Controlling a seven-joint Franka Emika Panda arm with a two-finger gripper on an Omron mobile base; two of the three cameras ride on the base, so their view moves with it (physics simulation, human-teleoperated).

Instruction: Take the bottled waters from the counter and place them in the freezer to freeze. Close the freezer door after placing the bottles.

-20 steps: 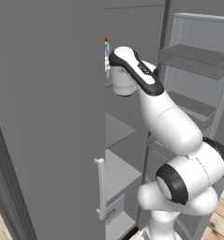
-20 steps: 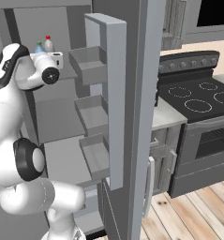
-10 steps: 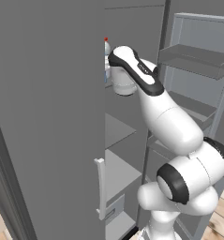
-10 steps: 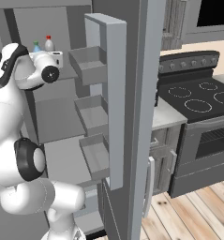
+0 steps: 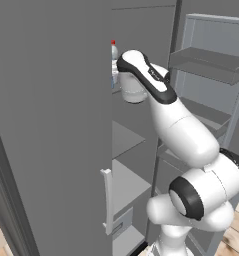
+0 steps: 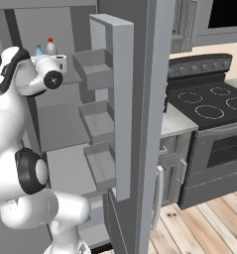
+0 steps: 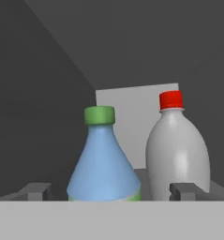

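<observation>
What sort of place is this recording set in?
A simulated home kitchen, most likely: a tall grey fridge stands open with shelves inside, a black stove sits beside a counter, and two water bottles stand on a shelf.

Colours here: one bottle (image 7: 104,164) is translucent blue with a green cap, the other bottle (image 7: 178,152) is whitish-grey with a bright red cap. The freezer (image 6: 55,124) is matte grey all over, shelves included. Stove (image 6: 209,106) is black glass on top, and the floor (image 6: 199,225) is light wood planks.
</observation>
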